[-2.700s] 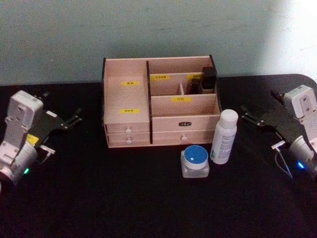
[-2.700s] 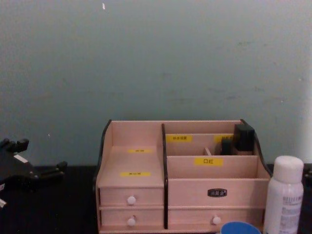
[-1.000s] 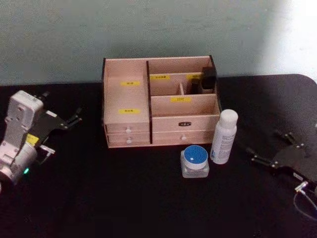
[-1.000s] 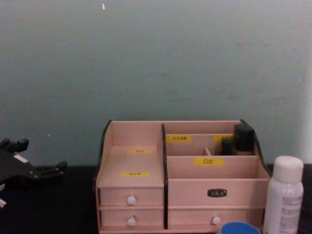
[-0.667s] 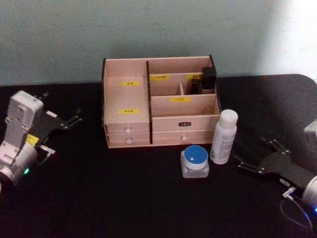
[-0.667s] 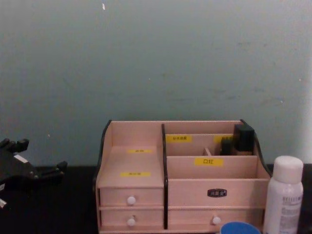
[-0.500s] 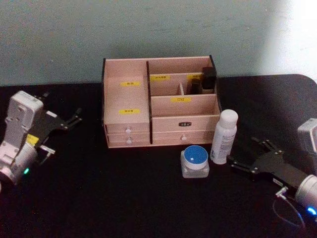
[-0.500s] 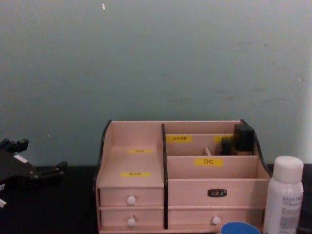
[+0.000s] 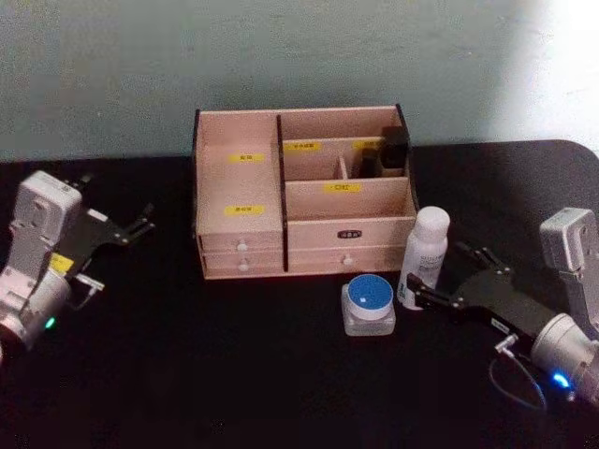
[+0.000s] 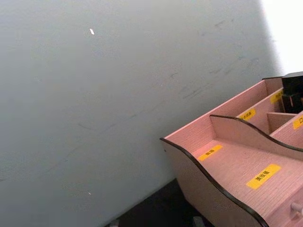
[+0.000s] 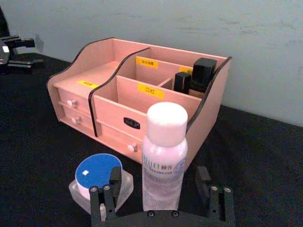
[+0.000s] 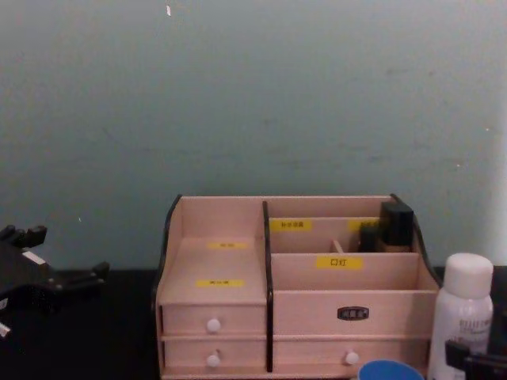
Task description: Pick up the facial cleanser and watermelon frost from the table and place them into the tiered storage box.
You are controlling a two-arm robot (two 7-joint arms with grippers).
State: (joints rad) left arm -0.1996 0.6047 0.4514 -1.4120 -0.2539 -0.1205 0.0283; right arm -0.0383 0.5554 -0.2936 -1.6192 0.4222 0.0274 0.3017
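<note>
My right gripper [image 9: 440, 271] with jaws released, facial cleanser [image 9: 423, 254] upright between them, I see blue-lidded jar [image 9: 369, 304] just outside one jaw, tiered storage box [image 9: 318, 245] beyond the tips, left gripper [image 9: 117, 199] parked far aside, jaws spread

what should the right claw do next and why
Probably shut the right claw on the white bottle: its open fingers stand either side of the upright bottle, which is not yet in the tiered storage box. The left claw sits idle, far left.
</note>
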